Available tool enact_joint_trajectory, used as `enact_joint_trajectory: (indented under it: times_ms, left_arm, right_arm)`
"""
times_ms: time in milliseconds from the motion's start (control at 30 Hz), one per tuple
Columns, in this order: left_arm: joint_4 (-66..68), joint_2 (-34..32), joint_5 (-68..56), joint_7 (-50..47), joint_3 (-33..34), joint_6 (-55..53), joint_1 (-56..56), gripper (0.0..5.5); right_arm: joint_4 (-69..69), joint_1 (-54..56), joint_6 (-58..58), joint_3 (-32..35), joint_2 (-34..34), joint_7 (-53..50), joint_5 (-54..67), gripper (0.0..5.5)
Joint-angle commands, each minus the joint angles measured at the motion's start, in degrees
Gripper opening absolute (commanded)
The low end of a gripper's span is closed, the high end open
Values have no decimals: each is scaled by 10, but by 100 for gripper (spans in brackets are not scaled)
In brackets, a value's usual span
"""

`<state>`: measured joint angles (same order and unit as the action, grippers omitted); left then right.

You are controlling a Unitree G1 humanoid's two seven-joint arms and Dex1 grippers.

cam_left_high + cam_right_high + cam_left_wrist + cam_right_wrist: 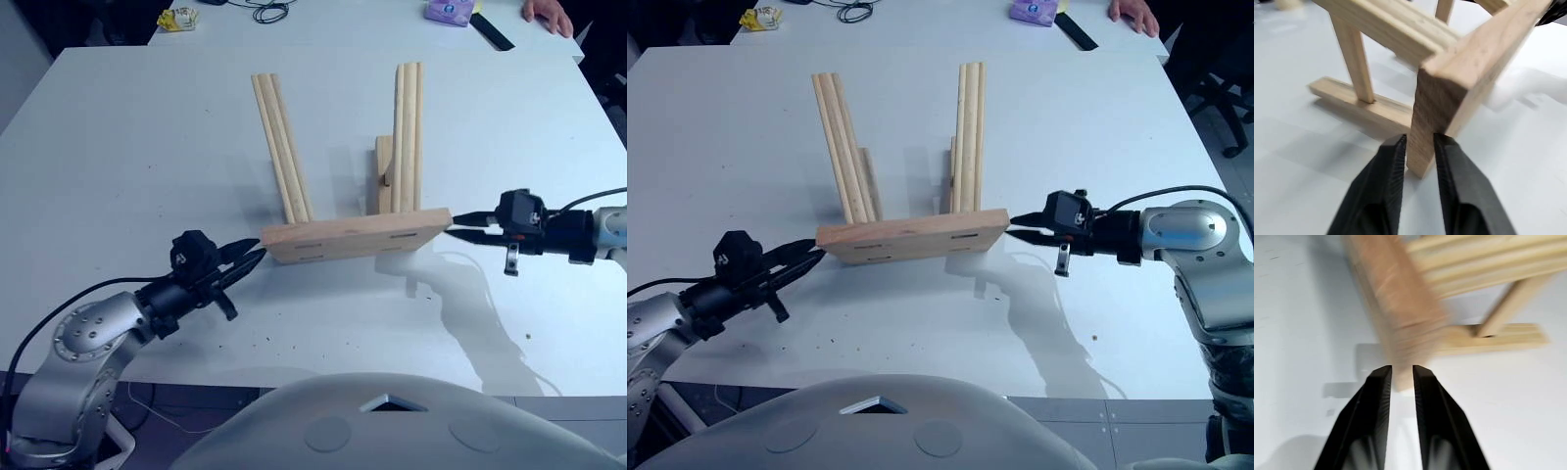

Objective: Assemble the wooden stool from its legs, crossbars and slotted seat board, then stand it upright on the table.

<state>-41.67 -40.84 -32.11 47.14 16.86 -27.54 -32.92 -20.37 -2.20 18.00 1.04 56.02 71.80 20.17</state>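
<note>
Assembled stool (407, 137) is laid on its side at centre of table (137, 157), legs toward far edge. Left end of seat board (358, 238) is next to opening left gripper (260, 255). Right gripper (456, 228) is held at right end; grip can't be told.

A white table (118, 147) abuts a second white table (343, 24) behind
</note>
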Motion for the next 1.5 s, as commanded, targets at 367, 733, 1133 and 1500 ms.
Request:
enact_joint_trajectory:
  times_ms: [367,733,1133,1500]
  left_arm:
    - [136,-31,105,88,-71,128,29,201]
    - [243,7,167,70,-149,216,118,241]
    - [284,-2,187,85,-167,245,174,320]
    - [353,12,204,103,-216,282,230,320]
  right_arm:
    - [103,16,-69,-50,5,35,-45,199]
    - [163,61,-95,-110,-70,10,-79,201]
    - [206,98,-119,-130,-95,13,-95,201]
    - [278,138,-160,-148,-120,15,-124,201]
